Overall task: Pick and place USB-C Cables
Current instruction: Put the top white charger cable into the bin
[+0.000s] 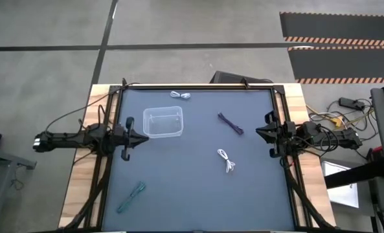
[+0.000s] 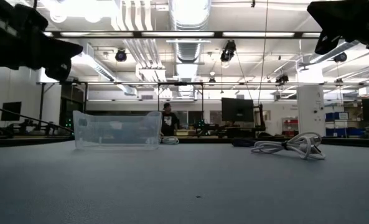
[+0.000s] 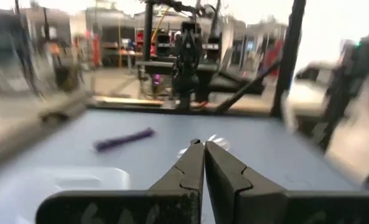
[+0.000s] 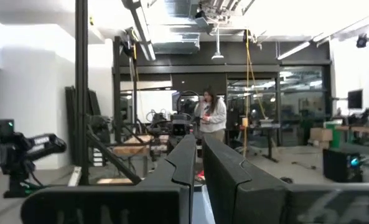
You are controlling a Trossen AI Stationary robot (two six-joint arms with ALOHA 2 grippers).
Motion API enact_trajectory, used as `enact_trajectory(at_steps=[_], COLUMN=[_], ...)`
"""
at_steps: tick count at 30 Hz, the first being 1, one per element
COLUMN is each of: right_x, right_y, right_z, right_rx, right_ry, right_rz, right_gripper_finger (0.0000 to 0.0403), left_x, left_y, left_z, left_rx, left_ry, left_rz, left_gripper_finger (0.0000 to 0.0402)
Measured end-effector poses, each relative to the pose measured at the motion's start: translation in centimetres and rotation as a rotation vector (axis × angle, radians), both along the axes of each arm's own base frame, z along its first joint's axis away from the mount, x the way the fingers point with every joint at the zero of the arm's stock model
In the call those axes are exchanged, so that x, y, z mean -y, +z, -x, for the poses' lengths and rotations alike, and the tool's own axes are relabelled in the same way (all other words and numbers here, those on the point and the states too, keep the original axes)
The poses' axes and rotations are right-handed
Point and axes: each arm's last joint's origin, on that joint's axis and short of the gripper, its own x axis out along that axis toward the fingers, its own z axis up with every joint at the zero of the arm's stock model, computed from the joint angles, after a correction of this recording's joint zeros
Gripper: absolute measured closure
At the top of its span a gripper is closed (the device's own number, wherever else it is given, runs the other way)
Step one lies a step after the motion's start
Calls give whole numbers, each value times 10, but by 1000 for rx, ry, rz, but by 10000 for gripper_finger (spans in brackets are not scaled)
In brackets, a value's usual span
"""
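**Both arms at the edges, no cable picked yet**

High view: left pincer [image 1: 142,139] is moving at the left edge of the surface [image 1: 179,200], tips just beside the box [image 1: 163,122], near its corner. Likely there because the box is the drop target. Right pincer [image 1: 259,131] is at the right edge, pointing inward, apart from everything. The four cables lie scattered and none is in the box: white cable [image 1: 180,95] at the far edge just past the box, purple cable [image 1: 230,123] centre-right, second white cable [image 1: 226,160] below it, teal cable [image 1: 131,197] near the front-left, well apart from the rest. The spread means each one needs its own reach. Purple and the nearer white look like right-arm work; teal looks like left-arm work.

Low view: box [image 2: 117,129] stands upright with its top open, apparently empty. A white cable [image 2: 290,145] lies loosely looped flat on the surface, so a low pinch will be needed. Both arms hang above as dark shapes at the top corners.

Left wrist view: left pincer [image 3: 203,144] fully closed, tips touching, holding nothing. Purple cable [image 3: 124,140] ahead, a white one just past the tips.

Right wrist view: right pincer [image 4: 197,138] closed or nearly so, empty, aimed level across the room. A person stands in the background.
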Motion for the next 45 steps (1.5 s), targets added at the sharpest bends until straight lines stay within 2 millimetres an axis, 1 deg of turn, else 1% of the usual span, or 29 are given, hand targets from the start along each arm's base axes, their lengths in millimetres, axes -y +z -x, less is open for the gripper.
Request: enact_trajectory(at_steps=[2, 3, 6, 8, 14, 18, 21, 23, 25, 31, 33, 35, 38, 41, 45], right_x=[0, 0, 0, 0, 0, 0, 0, 0, 0, 3, 4, 5, 6, 6, 8], right_y=[0, 0, 0, 0, 0, 0, 0, 0, 0, 5, 7, 11, 16, 19, 33], right_z=[0, 0, 0, 0, 0, 0, 0, 0, 0, 2, 3, 5, 8, 9, 14], right_rx=[0, 0, 0, 0, 0, 1, -1, 0, 4, 55, 84, 123, 179, 176, 209], right_ry=[27, 41, 62, 63, 79, 80, 82, 80, 58, -70, -102, -138, -191, -238, -298], right_rz=[-70, -106, -161, -164, -206, -209, -214, -208, -173, -112, -90, -64, -32, 2, 42], right_gripper_finger=[380, 380, 380, 380, 380, 380, 380, 380, 380, 380, 380, 380, 380, 380, 380], left_x=[0, 0, 0, 0, 1, 1, 1, 1, -1, -10, -12, -12, -12, -12, -13], left_y=[3, 4, 8, 15, 44, 58, 63, 64, 64, 68, 73, 79, 91, 102, 118], left_z=[0, 0, 0, 1, 9, 16, 20, 19, 16, 9, 6, 2, -5, -14, -26], left_rx=[34, 43, 81, 156, 465, 628, 706, 704, 687, 623, 604, 582, 562, 540, 510], left_ry=[-6, -9, -16, -27, -107, -101, -80, -66, 5, 345, 420, 458, 471, 475, 506], left_rz=[167, 217, 261, 263, 243, 162, 90, 78, 67, 51, 56, 29, -11, -30, -86], left_gripper_finger=[402, 402, 402, 402, 402, 402, 402, 402, 402, 402, 402, 402, 402, 402, 402])
